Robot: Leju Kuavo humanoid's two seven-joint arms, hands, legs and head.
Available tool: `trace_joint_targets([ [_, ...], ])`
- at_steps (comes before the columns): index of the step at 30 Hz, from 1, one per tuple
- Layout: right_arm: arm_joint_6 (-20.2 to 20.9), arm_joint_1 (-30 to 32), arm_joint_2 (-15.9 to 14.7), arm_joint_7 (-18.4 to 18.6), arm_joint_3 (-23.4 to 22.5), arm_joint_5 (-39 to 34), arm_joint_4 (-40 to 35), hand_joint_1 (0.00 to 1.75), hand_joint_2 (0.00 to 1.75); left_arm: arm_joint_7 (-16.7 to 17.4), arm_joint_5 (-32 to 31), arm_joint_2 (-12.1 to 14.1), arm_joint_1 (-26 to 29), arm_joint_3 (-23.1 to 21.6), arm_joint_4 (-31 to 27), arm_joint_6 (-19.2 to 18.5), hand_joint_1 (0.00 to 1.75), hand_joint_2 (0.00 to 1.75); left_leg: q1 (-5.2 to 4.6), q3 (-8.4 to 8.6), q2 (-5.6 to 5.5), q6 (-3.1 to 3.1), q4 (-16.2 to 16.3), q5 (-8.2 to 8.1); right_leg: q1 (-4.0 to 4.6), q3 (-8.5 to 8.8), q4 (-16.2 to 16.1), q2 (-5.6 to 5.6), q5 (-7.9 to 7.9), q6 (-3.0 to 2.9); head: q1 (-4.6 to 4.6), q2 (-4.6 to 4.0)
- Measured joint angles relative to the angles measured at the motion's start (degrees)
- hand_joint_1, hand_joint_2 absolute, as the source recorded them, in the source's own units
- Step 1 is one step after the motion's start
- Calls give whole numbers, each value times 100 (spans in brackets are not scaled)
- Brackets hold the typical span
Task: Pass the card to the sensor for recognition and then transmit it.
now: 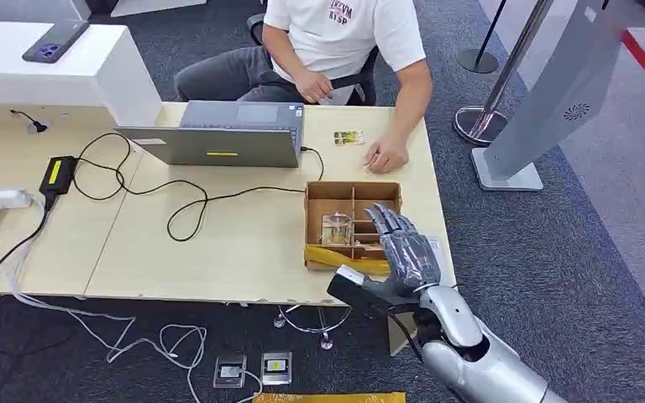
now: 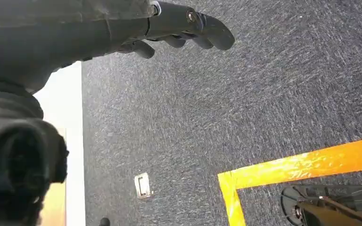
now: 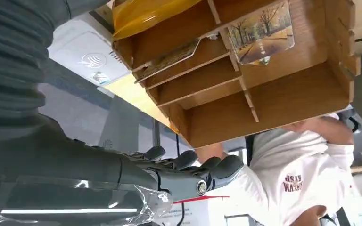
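Observation:
A wooden box (image 1: 319, 195) with several compartments stands near the table's front right corner. A picture card (image 1: 336, 228) lies flat in one compartment, also seen as the picture card (image 3: 261, 33) in the right wrist view, with a second card (image 3: 169, 59) lying in the slot beside it. Another card (image 1: 348, 138) lies on the table in front of the seated person. A white sensor pad (image 3: 87, 56) sits right of the box, partly under my hand. My right hand (image 1: 403, 248) hovers over the box's right side, fingers stretched out and holding nothing. My left hand (image 2: 179, 28) hangs above the carpet with nothing in it.
A person sits across the table with one hand (image 1: 386, 155) resting on it. A laptop (image 1: 218, 138), black cables (image 1: 185, 201) and a power brick (image 1: 57, 175) take up the left. A grey kiosk base (image 1: 508, 168) and a stanchion (image 1: 480, 122) stand to the right.

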Motion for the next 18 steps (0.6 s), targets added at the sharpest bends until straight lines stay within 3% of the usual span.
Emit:
trace_joint_targets([
  [11, -269, -89, 31, 68, -22, 686, 203, 0, 175, 22, -4, -2, -1, 0, 0, 22, 0, 0, 0, -2, 0, 0, 0, 0, 0, 1, 0, 0, 0, 0, 2, 0],
  [18, -278, -364, 182, -88, -13, 688, 630, 0, 175, 22, 28, -4, -2, 0, 0, 81, 0, 0, 1, -2, -1, 0, 0, 0, 0, 1, 1, -1, 0, 0, 0, 0],
])
